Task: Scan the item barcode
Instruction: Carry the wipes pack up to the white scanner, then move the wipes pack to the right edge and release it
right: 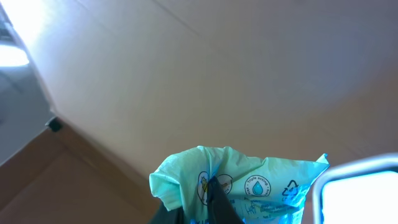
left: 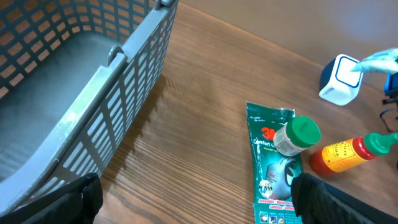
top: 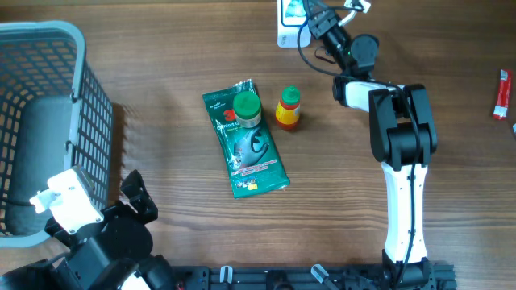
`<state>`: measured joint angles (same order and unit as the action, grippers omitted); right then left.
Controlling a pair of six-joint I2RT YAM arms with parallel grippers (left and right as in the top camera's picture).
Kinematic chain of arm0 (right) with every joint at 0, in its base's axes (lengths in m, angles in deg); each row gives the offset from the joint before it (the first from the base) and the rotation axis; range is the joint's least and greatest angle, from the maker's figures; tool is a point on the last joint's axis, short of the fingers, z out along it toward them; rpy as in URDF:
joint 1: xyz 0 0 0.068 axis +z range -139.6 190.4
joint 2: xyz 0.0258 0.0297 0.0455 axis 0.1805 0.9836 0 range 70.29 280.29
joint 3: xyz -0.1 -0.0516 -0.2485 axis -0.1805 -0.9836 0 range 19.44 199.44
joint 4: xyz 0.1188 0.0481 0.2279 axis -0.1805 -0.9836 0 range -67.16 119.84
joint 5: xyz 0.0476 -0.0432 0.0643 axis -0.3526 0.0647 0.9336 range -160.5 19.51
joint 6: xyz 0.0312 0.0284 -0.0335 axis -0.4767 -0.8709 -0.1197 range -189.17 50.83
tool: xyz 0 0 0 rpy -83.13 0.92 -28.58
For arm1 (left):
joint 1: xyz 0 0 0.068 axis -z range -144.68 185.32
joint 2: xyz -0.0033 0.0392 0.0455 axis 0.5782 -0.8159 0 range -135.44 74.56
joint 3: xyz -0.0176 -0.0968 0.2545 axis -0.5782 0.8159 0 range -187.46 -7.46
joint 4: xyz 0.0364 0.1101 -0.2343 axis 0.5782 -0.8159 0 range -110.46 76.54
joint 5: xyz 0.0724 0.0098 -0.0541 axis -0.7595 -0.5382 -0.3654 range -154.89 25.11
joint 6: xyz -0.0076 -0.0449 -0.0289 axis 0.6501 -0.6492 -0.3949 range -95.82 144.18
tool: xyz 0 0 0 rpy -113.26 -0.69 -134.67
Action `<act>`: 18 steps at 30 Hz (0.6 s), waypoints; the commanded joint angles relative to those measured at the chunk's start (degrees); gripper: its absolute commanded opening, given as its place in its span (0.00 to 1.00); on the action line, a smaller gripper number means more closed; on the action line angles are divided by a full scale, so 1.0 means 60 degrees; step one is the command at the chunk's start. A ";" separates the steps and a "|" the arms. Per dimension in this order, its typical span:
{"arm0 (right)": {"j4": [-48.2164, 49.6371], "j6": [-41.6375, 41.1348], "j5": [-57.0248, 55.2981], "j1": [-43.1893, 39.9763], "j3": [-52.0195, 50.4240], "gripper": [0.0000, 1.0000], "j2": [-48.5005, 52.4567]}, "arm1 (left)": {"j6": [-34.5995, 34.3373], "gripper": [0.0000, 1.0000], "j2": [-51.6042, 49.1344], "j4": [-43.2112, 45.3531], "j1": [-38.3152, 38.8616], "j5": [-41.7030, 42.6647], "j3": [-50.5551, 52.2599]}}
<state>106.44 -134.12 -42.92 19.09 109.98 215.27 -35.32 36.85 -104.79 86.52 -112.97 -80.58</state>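
My right gripper (top: 313,16) is shut on a pale green and blue packet (right: 249,180) at the far edge of the table. In the right wrist view the packet bunches around the fingers and fills the lower middle. The white and blue scanner (top: 286,31) stands directly beside it; its bright face shows in the right wrist view as the scanner (right: 360,193). The left wrist view shows the scanner (left: 341,79) with the packet (left: 380,62) hanging just to its right. My left gripper (left: 199,199) stands open over bare wood at the near left, with nothing between its fingers.
A grey basket (top: 48,48) fills the far left. A green sachet (top: 246,153) lies mid-table with a green-lidded jar (top: 246,109) on it. A yellow bottle (top: 288,109) sits beside them. A red item (top: 503,93) lies at the right edge.
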 commanded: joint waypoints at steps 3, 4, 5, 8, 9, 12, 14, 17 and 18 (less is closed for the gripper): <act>-0.0204 0.0073 0.0353 0.0011 0.0841 0.04 0.0000 | -0.0160 1.00 -0.0025 -0.0007 -0.0036 -0.0055 0.0000; -0.0284 0.0076 0.0401 0.0011 0.0841 0.04 0.0000 | -0.0160 1.00 -0.0025 -0.0007 -0.0036 -0.0055 0.0000; -0.0288 0.0204 0.0525 0.0022 0.0841 0.04 0.0000 | -0.0160 1.00 -0.0025 -0.0007 -0.0036 -0.0055 0.0000; -0.0361 0.1293 0.0863 0.0076 0.0841 0.05 -0.0007 | -0.0160 1.00 -0.0025 -0.0007 -0.0036 -0.0055 0.0000; -0.0590 0.1464 0.0922 0.0073 0.0841 0.05 -0.0025 | -0.0160 1.00 -0.0025 -0.0007 -0.0036 -0.0055 0.0000; -0.1854 0.2226 0.1326 -0.0025 0.0841 0.05 -0.0321 | -0.0160 1.00 -0.0025 -0.0007 -0.0036 -0.0055 0.0000; -0.2146 0.2849 0.1898 -0.0102 0.0841 0.05 -0.0699 | -0.0160 1.00 -0.0025 -0.0007 -0.0036 -0.0055 0.0000; -0.3075 0.3428 0.2171 -0.0306 0.0841 0.05 -0.1661 | -0.0160 1.00 -0.0025 -0.0007 -0.0036 -0.0055 0.0000; -0.3628 0.3741 0.2171 -0.0404 0.0841 0.05 -0.2018 | -0.0160 1.00 -0.0025 -0.0007 -0.0036 -0.0055 0.0000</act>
<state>88.43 -119.37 -33.35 18.65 114.18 213.42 -35.32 36.85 -104.79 86.52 -112.97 -80.58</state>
